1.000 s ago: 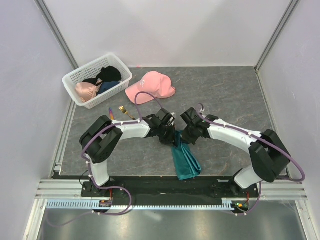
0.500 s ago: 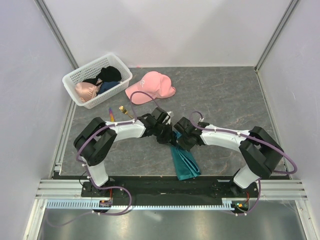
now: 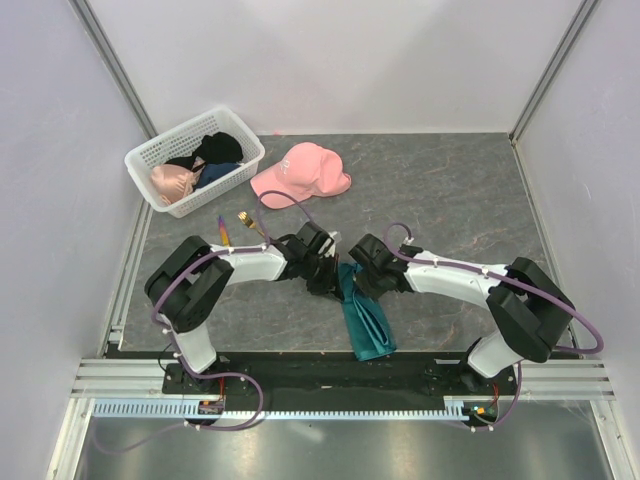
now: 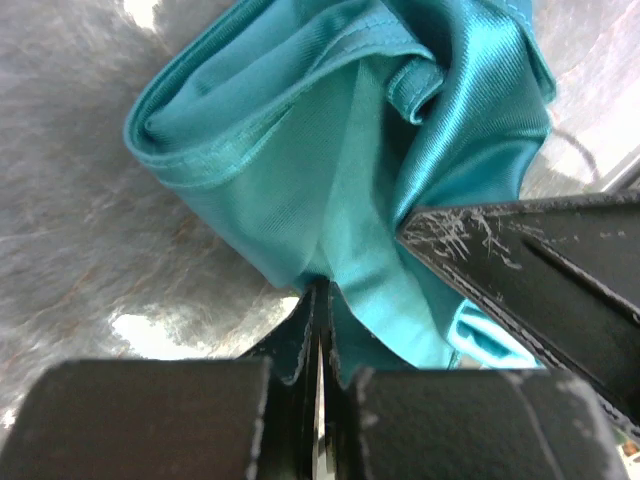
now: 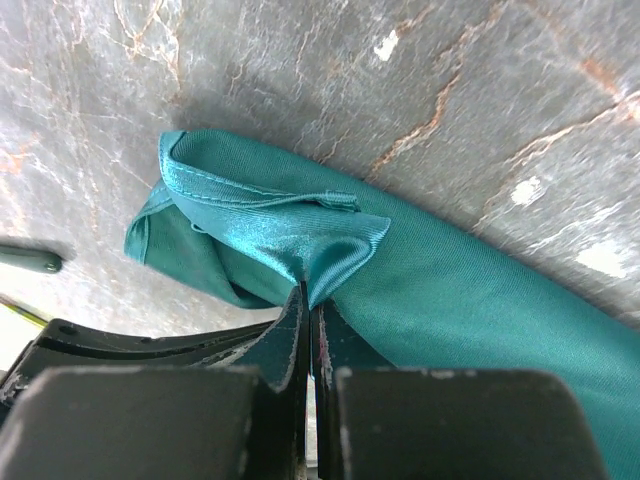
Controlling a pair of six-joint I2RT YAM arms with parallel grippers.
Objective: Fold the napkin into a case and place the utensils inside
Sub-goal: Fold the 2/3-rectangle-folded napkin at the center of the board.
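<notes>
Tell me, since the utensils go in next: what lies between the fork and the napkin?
Only the left arm, with the left claw shut on the napkin, lies between it and the fork; the top view shows this.

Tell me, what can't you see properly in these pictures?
- Top view: the arms cover the far end of the napkin, where the left pincer and right pincer pinch it.
- Top view: the fork and purple piece are too small for details.
- Top view: things in the basket are a jumble.
- Right wrist view: the left edge cuts off a dark thing.
</notes>
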